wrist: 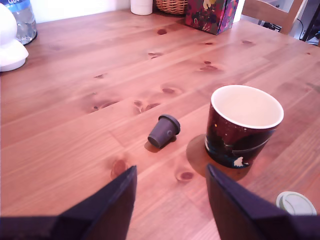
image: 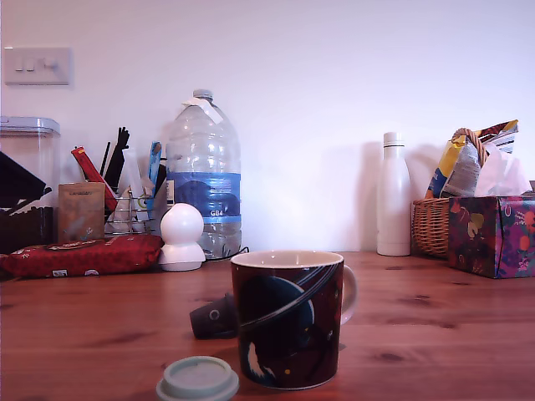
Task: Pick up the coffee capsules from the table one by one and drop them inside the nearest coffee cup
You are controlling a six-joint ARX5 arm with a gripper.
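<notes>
Closest to the exterior camera is the mint-green capsule (image: 197,378), sitting flange-up on the counter (image: 435,334) just beside the mug (image: 288,319), at about its 8 o'clock. The dark grey capsule (wrist: 164,131) lies tipped on its side, at roughly 9 o'clock from the mug in the wrist view, near it but not touching. The pincer (wrist: 171,200) hangs above the wood with its jaws partly open and nothing between them.

Looks to me like the grey one is the first target, since it's nearly centred ahead of the jaws. I'd come down so the fingers (wrist: 112,200) straddle the tapered body rather than the flange, because a pod on its side will probably roll if nudged. The mug looks empty inside, so neither pod is in yet.
</notes>
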